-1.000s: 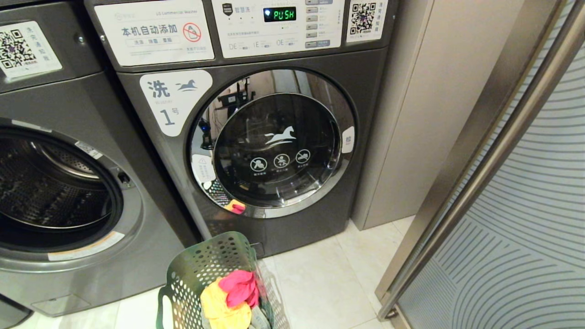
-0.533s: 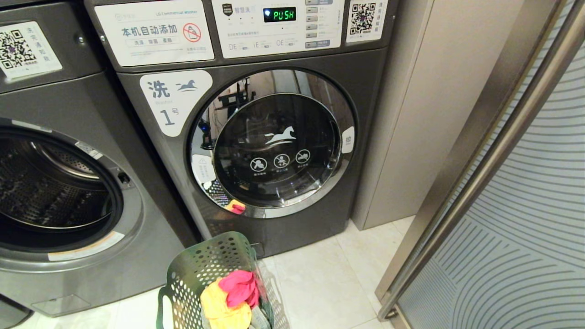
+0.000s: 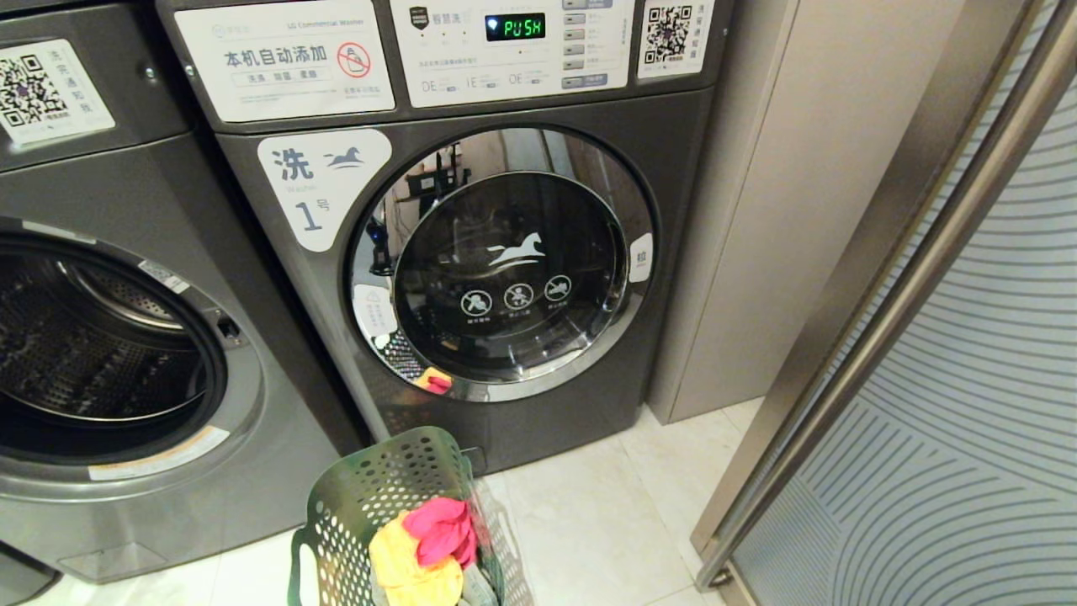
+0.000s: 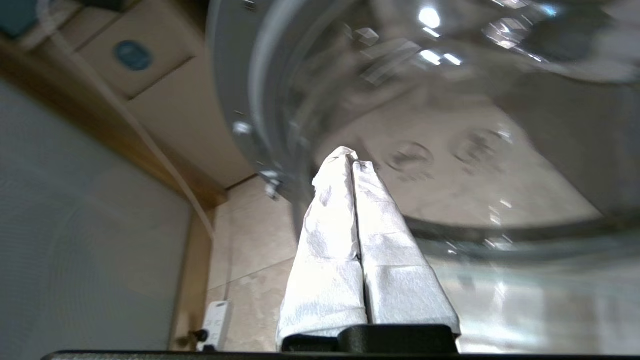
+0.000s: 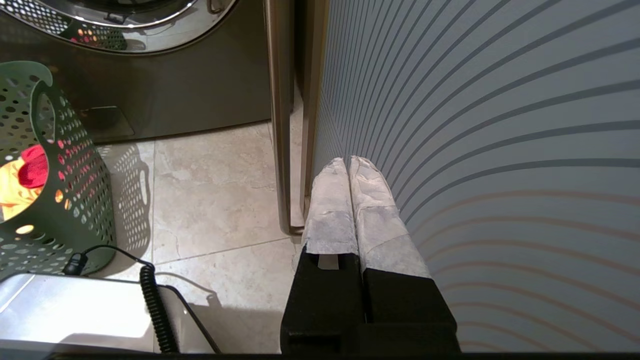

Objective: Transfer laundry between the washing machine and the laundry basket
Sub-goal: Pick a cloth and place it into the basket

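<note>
Dark green plastic formed the laundry basket (image 3: 370, 505), which was seen on the tiled floor (image 3: 589, 522) just in front of the closed machine marked 1 (image 3: 471, 252). Yellow and pink laundry (image 3: 425, 543) was piled inside the basket. To the left, the washing machine (image 3: 126, 353) was seen with its drum exposed; its door glass (image 4: 450, 125) was shown close up in the left wrist view. The left pincer (image 4: 350, 160) was held clenched with nothing between its white-wrapped fingers, its tips near the chrome-rimmed door glass; whether contact was made could not be told. The right pincer (image 5: 348, 162) was likewise clenched and empty, parked low beside a striped sliding panel (image 5: 500, 125), with the basket well apart from it across the floor. Neither arm was caught in the head view.
</note>
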Controlling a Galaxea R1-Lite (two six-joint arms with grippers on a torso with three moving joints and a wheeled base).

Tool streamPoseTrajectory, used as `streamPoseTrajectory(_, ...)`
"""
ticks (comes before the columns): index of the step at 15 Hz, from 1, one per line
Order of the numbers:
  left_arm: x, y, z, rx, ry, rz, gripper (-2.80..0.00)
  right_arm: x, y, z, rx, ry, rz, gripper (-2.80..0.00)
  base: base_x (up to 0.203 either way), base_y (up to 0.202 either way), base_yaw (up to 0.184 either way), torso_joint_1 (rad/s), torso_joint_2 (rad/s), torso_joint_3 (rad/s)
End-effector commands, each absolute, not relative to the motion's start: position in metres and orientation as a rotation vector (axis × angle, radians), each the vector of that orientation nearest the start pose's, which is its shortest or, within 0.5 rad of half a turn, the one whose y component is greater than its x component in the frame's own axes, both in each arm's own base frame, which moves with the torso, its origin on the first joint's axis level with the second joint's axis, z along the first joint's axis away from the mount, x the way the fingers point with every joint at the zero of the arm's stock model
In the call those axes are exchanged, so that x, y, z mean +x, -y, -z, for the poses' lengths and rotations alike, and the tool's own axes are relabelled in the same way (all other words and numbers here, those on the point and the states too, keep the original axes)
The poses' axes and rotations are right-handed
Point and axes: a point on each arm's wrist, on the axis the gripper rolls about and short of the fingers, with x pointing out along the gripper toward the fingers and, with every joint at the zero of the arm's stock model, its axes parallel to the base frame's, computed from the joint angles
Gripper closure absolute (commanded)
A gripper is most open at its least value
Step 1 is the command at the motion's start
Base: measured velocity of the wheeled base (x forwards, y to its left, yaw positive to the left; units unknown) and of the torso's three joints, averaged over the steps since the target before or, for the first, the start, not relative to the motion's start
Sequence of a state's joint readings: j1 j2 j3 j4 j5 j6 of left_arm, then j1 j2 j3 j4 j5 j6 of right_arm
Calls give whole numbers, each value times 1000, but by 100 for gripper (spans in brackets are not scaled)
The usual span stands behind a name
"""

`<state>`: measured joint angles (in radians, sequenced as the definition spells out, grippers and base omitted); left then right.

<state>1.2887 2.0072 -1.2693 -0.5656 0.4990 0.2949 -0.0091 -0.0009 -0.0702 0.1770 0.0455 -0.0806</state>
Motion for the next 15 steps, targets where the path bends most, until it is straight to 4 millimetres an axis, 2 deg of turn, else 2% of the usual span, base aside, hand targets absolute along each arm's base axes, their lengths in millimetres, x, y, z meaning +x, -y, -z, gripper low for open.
streamPoseTrajectory(1, 114, -337, -211, 151, -415, -1578, 0, -29, -1, -77, -78, -106, -41, 0, 0, 0, 0, 0, 0, 0)
streamPoseTrajectory(3, 139, -268, -207, 158, -418, -1314, 0, -29, -1, -77, -78, -106, -41, 0, 0, 0, 0, 0, 0, 0)
streamPoseTrajectory(6, 170, -146, -191, 195, -395, -858, 0, -29, -1, -77, -78, -106, -41, 0, 0, 0, 0, 0, 0, 0)
streamPoseTrajectory(8, 165, -71, -180, 231, -358, -538, 0, -29, -1, -77, -78, -106, -41, 0, 0, 0, 0, 0, 0, 0)
streamPoseTrajectory(9, 151, -40, -173, 248, -342, -388, 0, -29, -1, -77, -78, -106, -41, 0, 0, 0, 0, 0, 0, 0)
streamPoseTrajectory(11, 112, -4, -158, 238, -316, -151, 0, -29, -1, -77, -78, -106, -41, 0, 0, 0, 0, 0, 0, 0)
streamPoseTrajectory(13, 73, 7, -134, 207, -327, 11, 0, -29, -1, -77, -78, -106, -41, 0, 0, 0, 0, 0, 0, 0)
streamPoseTrajectory(15, 40, 6, -111, 180, -339, 126, 0, -29, -1, -77, -78, -106, -41, 0, 0, 0, 0, 0, 0, 0)
